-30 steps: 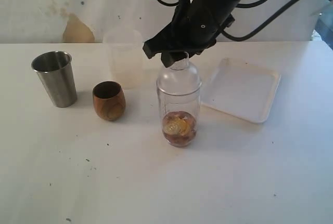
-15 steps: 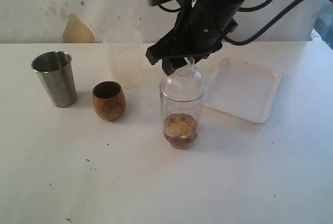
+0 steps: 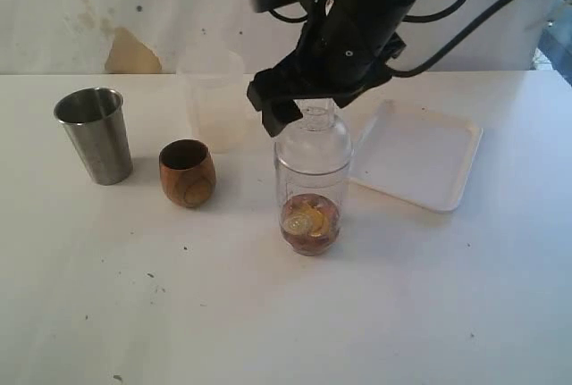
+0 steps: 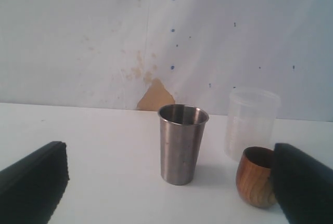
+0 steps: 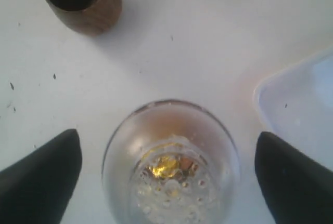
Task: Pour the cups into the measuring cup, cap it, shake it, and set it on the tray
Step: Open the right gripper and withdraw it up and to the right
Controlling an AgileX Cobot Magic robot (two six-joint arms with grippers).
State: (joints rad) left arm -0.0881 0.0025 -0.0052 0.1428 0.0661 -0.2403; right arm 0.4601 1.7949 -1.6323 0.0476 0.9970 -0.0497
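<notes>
One finger (image 4: 304, 187) of the left gripper (image 4: 170, 154) covers a side of the wooden cup (image 4: 254, 174). In the right wrist view the measuring cup (image 5: 130, 151) and tray (image 5: 302, 104) run off the frame's edges — the golden-brown contents (image 5: 164, 167) are too blurred to identify.

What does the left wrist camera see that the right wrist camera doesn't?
Only the left wrist view shows the steel tumbler and the frosted cup, standing in front of a stained wall. Only the right wrist view shows the capped measuring cup from above, with something golden inside, and a corner of the tray. Both show the wooden cup and the white table.
</notes>
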